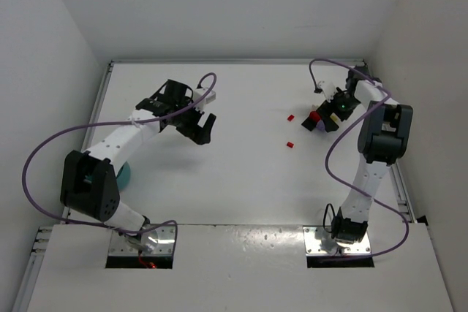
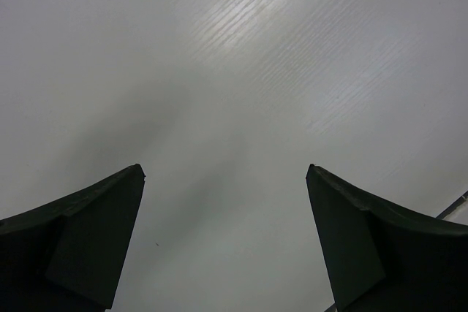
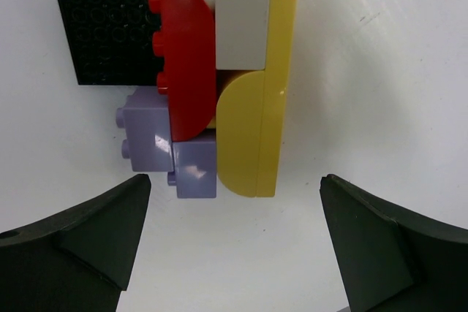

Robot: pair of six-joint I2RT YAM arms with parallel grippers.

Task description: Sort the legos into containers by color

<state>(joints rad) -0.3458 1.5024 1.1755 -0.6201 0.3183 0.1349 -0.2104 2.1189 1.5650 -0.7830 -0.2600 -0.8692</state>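
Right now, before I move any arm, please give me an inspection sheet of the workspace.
Surface: white table, plain.
Job's things: lego cluster, black, red, white, yellow and lavender, ahead of right gripper; two loose red bricks beside it; teal bowl partly hidden by left arm.
Clutter: nothing seen.
Grippers: left gripper open, empty; right gripper open, empty.
Cables: purple cables loop beside both arms.
Surroundings: white walls.

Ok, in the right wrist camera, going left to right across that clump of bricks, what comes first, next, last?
Black plate → red rounded brick → yellow brick. The white brick and lilac bricks overlap those, so I left them out.
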